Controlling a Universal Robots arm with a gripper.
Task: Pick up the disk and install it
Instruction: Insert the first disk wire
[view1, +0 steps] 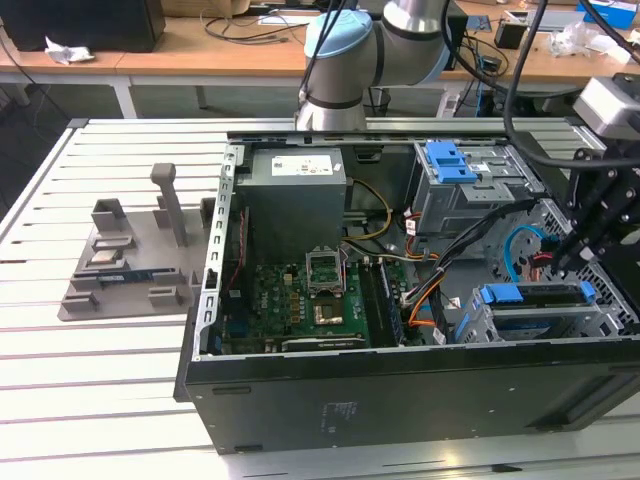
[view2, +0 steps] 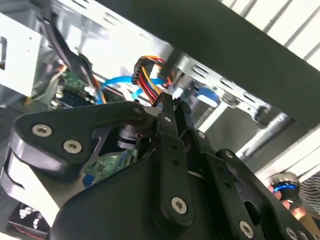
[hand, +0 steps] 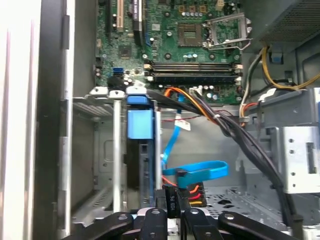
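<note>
The disk (view1: 532, 296) sits slotted in the lower metal drive cage (view1: 545, 322) at the front of the open computer case, at the exterior view's right, its blue carrier rail facing up. In the first wrist view the disk (hand: 139, 160) stands edge-on in that cage under its blue tab. My gripper (view1: 566, 262) hangs just behind the cage. Its fingers are closed on a black power plug (hand: 171, 201) with red, yellow and orange wires (view2: 148, 70). Both wrist views show the gripper (view2: 170, 102) (hand: 171, 206) at the plug.
A blue data cable (hand: 200, 171) loops beside the plug. Black cable bundles (hand: 240, 135) cross the bay. The motherboard (view1: 310, 300), power supply (view1: 295, 190) and an upper cage with a blue latch (view1: 450, 160) crowd the case. A grey holder block (view1: 125, 262) lies on the slatted table.
</note>
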